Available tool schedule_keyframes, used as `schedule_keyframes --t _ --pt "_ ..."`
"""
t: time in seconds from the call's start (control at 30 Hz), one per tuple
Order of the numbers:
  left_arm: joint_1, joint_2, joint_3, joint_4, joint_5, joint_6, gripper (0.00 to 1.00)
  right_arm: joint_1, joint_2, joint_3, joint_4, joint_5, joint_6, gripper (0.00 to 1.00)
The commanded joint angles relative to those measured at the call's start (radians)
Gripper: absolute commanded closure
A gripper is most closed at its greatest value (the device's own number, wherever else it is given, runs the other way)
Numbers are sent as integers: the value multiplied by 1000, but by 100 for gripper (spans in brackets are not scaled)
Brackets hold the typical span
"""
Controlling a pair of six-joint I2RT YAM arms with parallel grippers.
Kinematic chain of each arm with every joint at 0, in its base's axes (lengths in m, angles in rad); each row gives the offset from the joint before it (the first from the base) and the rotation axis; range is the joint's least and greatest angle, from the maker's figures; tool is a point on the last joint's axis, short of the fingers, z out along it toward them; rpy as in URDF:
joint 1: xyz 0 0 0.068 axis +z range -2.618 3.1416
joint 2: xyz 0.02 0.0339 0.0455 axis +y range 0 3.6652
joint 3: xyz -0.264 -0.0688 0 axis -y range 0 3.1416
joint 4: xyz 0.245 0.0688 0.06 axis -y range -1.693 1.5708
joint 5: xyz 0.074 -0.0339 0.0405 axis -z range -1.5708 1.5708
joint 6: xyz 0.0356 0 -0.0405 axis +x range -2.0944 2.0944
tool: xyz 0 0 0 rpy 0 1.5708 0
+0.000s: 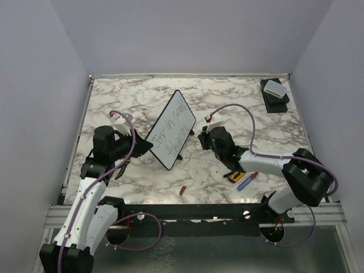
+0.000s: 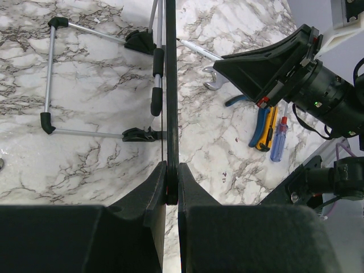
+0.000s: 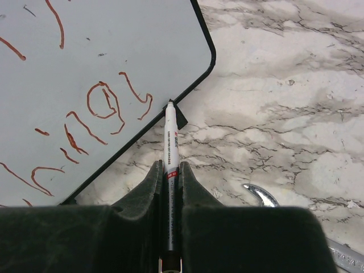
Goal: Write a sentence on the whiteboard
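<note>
My left gripper (image 2: 172, 183) pinches the whiteboard (image 1: 170, 131) by its edge and my right gripper (image 3: 170, 170) clamps the marker (image 3: 171, 145), pointing to ten o'clock; a hard stroke could twist it and smear the sentence (image 3: 102, 108).

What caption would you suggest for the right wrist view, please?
Right end effector shut on a slim white marker, tip near the edge of the black-framed white whiteboard bearing red handwritten lettering.

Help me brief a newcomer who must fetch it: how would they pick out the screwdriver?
On the marble table, look right of the whiteboard, near the front edge. The screwdriver lies there beside a yellow utility knife. It alone has a clear blue handle with a red collar.
</note>
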Motion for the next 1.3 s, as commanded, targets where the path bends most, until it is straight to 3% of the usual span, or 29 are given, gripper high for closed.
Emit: schedule_keyframes --t 0.0,0.9,1.27 --pt "-6 -9 -9 -18 -5 -28 100 -11 26 28 29 -8 -16 99" --pt "-8 -6 -9 -17 -6 -28 100 -16 110 71 75 -49 -36 99" --pt "-7 -8 -3 -27 -21 -28 97 -16 28 48 26 -2 -29 99"
